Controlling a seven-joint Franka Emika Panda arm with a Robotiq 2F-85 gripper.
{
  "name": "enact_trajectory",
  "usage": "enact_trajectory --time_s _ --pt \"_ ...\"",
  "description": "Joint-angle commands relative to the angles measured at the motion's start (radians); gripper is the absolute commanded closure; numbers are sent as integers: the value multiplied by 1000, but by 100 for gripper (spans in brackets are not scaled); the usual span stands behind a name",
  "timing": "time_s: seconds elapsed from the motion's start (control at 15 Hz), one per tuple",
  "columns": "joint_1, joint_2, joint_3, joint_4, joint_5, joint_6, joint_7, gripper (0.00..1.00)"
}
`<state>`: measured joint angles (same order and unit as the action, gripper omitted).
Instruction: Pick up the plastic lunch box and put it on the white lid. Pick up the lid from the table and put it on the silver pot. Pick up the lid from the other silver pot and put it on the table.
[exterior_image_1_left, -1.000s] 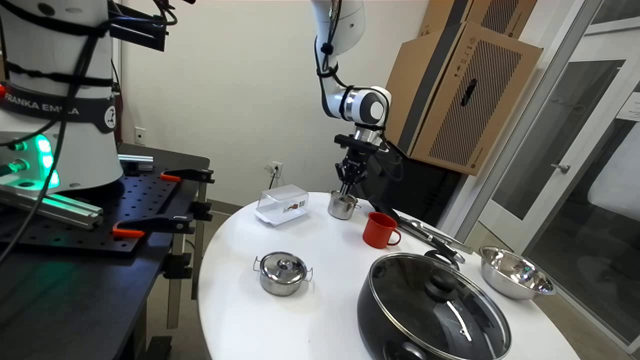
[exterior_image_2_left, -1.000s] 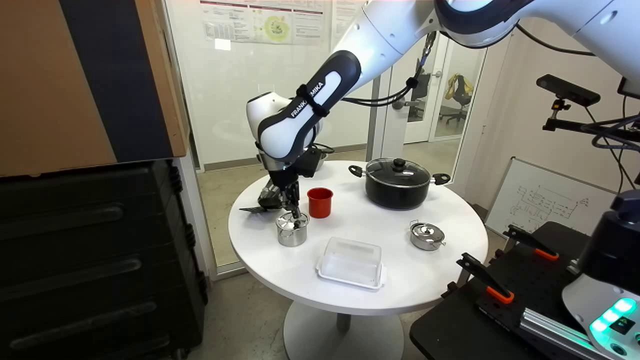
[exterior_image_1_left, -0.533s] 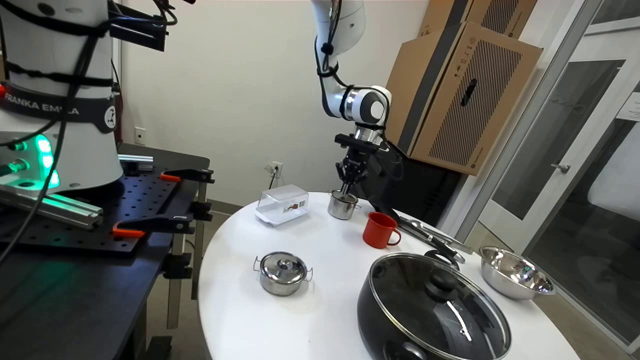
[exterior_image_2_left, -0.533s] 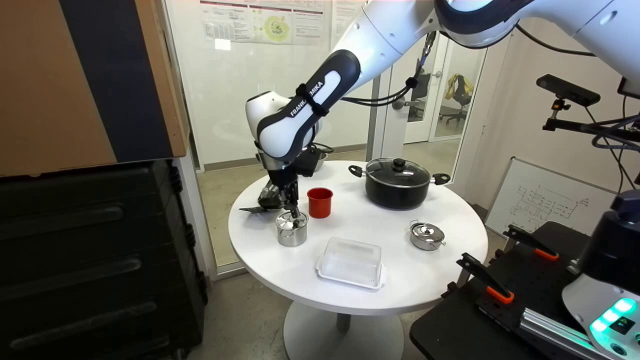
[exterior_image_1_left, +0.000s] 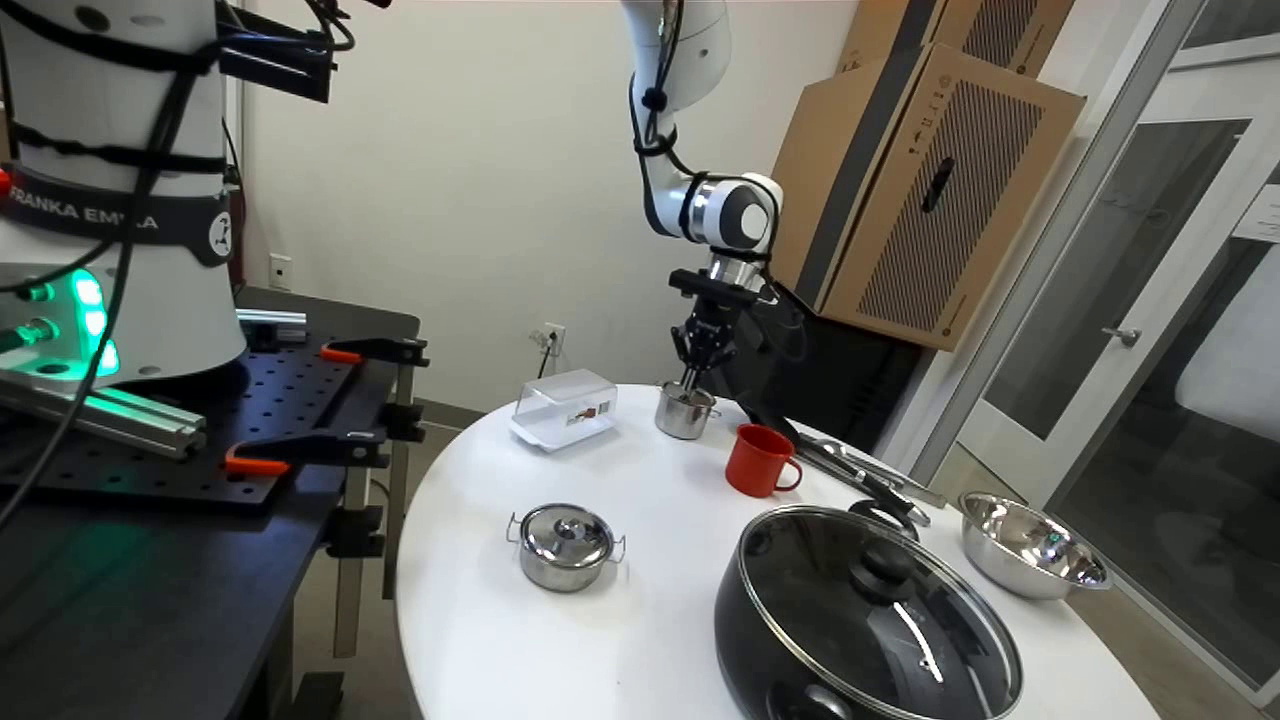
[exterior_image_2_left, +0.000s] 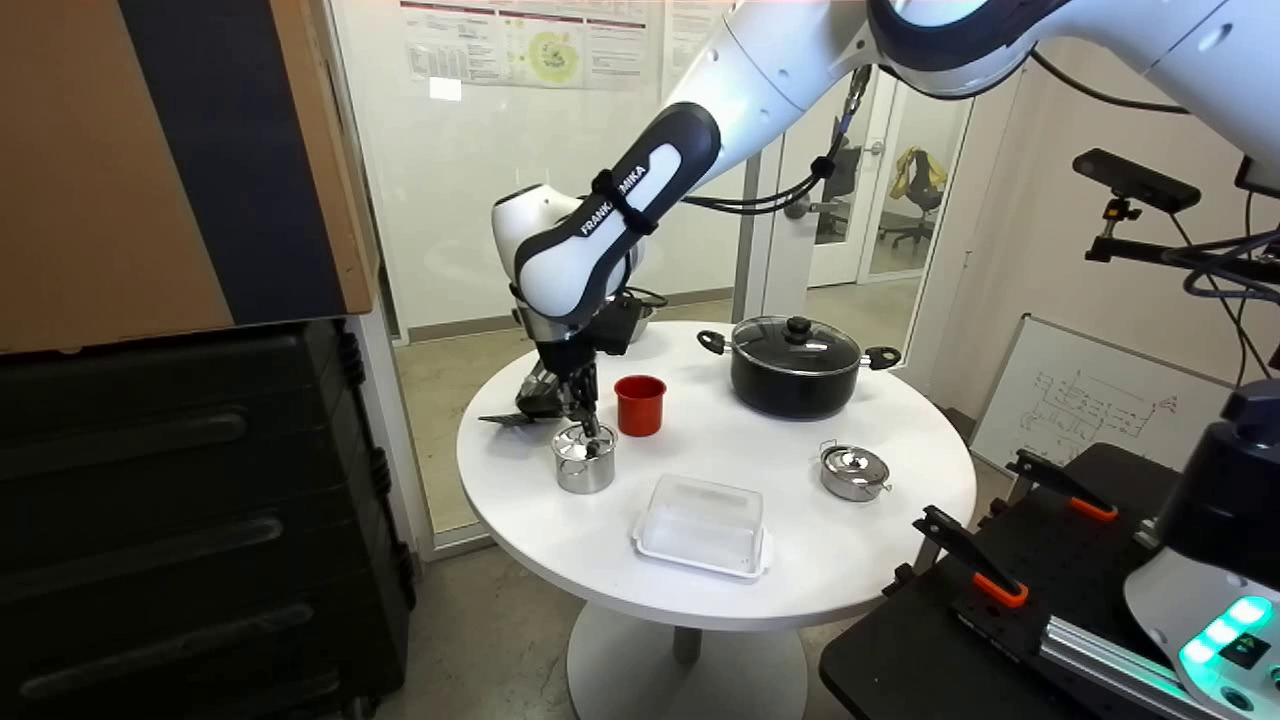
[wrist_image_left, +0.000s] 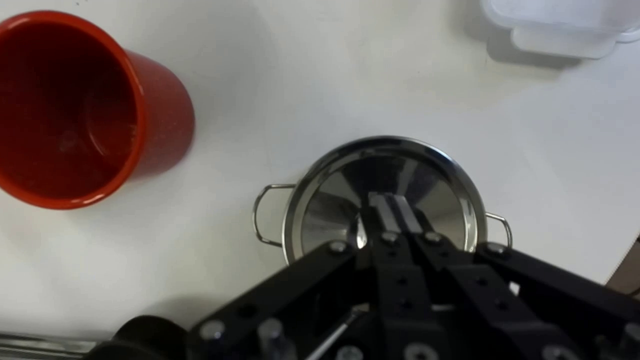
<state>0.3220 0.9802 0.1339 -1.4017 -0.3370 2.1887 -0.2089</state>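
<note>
Jaws together over round silver steel lid (wrist_image_left: 425, 185) on narrow silver steel pot (exterior_image_2_left: 585, 476); likely to seat lid. Whitish rectangular plastic lunch box (exterior_image_2_left: 700, 515) on flat white plastic lid (exterior_image_1_left: 548, 440), presumably for closure. Squat silver steel pot (exterior_image_1_left: 560, 578), covered, well apart on round white tabletop (exterior_image_1_left: 670, 610). White robot arm (exterior_image_2_left: 770, 60) reads "FRANKA EMIKA", partly masked; box sticker (exterior_image_1_left: 591, 412) illegible.

The mug (exterior_image_1_left: 755, 461) is plain red. The narrow pot (exterior_image_2_left: 585, 474), squat pot (exterior_image_1_left: 563, 575) and bowl (exterior_image_1_left: 1012, 560) are silver. The table (exterior_image_1_left: 480, 630) and box lid (exterior_image_1_left: 543, 441) are white, the lunch box (exterior_image_2_left: 705, 520) translucent and whitish. The pan (exterior_image_1_left: 750, 640) is black, the gripper (wrist_image_left: 395, 207) black and silver. The lower carton (exterior_image_1_left: 960, 220) is brown, dark-striped and finely hatched.
</note>
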Motion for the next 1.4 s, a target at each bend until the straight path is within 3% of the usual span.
enact_trajectory --time_s 0.0,0.07,0.13,0.27,0.67,0.87,1.33 --pt "3 6 -6 4 6 -5 -12 100" --pt "3 8 -7 5 6 -4 -8 100" --pt "3 9 -8 7 7 -4 -6 74" --pt "2 12 -9 9 9 -5 -4 67" --pt "-4 -1 -7 -15 8 13 -7 22" --pt "-21 -58 -3 -90 3 52 -18 1" --pt "-94 -240 -34 -409 -35 254 -25 0"
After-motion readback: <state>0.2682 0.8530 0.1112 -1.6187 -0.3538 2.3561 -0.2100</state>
